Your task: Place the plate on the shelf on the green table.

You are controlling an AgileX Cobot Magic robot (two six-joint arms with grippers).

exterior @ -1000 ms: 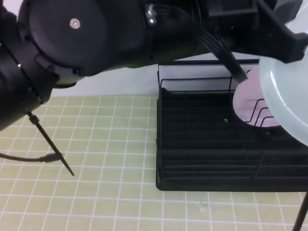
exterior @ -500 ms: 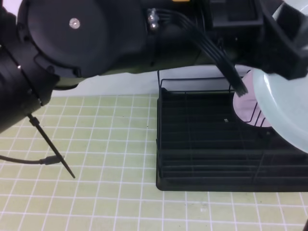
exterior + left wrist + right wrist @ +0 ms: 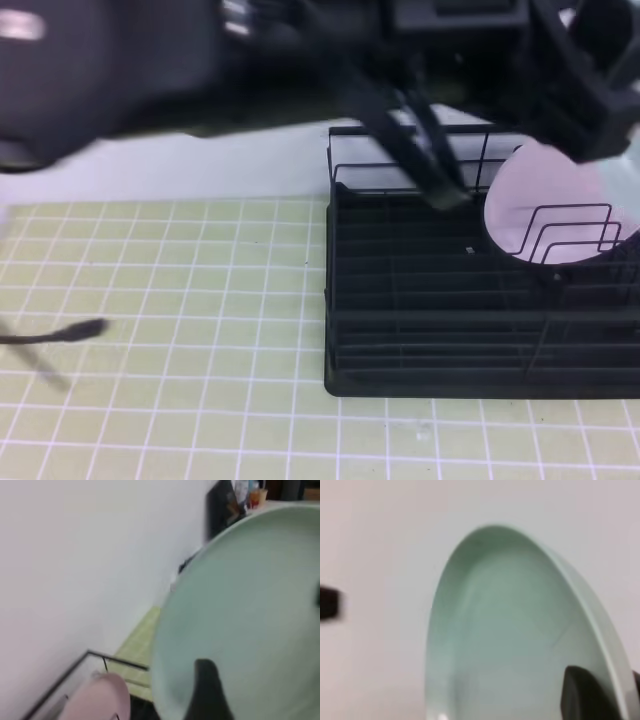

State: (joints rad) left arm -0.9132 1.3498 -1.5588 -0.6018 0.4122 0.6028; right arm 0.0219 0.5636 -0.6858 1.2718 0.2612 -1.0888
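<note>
The plate (image 3: 250,605) is pale blue-green and fills the right of the left wrist view, held up in the air. In the right wrist view the plate (image 3: 510,630) is seen at a slant. My right gripper (image 3: 610,692) is shut on its rim, one dark finger (image 3: 582,697) lying on the inner face. My left gripper (image 3: 260,635) is open; one finger (image 3: 207,692) hangs in front of the plate's face without clamping it. The shelf (image 3: 440,300), a black wire rack, stands on the green table (image 3: 180,300) at the right. The plate hardly shows in the high view.
A pale pink plate (image 3: 545,210) stands in the rack's wire dividers at the back right, also seen as pink plate (image 3: 100,702). A blurred black arm (image 3: 200,60) spans the top of the high view. A thin cable (image 3: 50,335) hangs over the tiles at left.
The blue-green plate has risen to the right, almost out of the high view, uncovering the pink plate. The left arm is moving and blurred, and its gripper has let go of the plate.
</note>
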